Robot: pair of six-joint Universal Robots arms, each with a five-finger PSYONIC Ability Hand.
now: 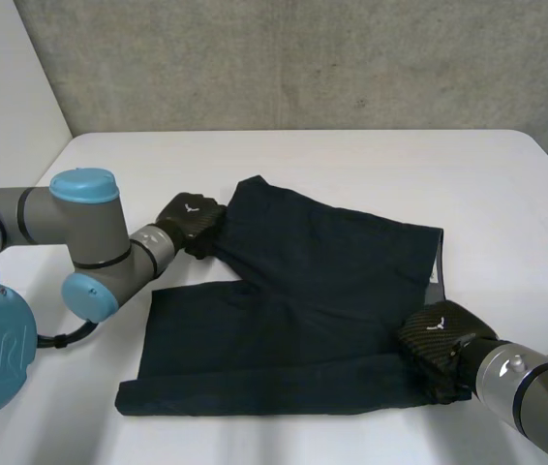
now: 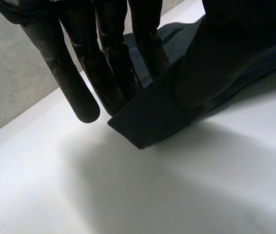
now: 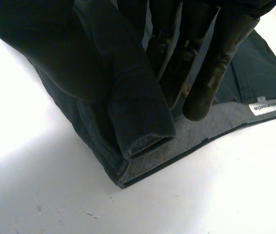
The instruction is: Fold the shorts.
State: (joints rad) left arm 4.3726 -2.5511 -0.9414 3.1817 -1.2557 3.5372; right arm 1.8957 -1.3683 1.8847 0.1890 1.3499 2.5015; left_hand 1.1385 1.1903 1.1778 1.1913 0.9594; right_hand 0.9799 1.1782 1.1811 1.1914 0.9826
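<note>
Shorts [image 1: 313, 281] lie on the table [image 1: 351, 165], fingers of left hand [image 1: 189, 221] and right hand [image 1: 439, 344] each clamped on a corner.

Shorts [image 1: 303, 300] lie on the table [image 1: 351, 165], left robot hand [image 1: 189, 219] at one corner, right robot hand [image 1: 439, 341] opposite

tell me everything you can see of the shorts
The shorts are dark, of fine-woven cloth, spread mostly flat on the white table, legs toward the robot's left. The waistband's inside is grey with a white label. The left hand pinches a far leg corner; the right hand pinches the near waistband corner, curled over.
</note>
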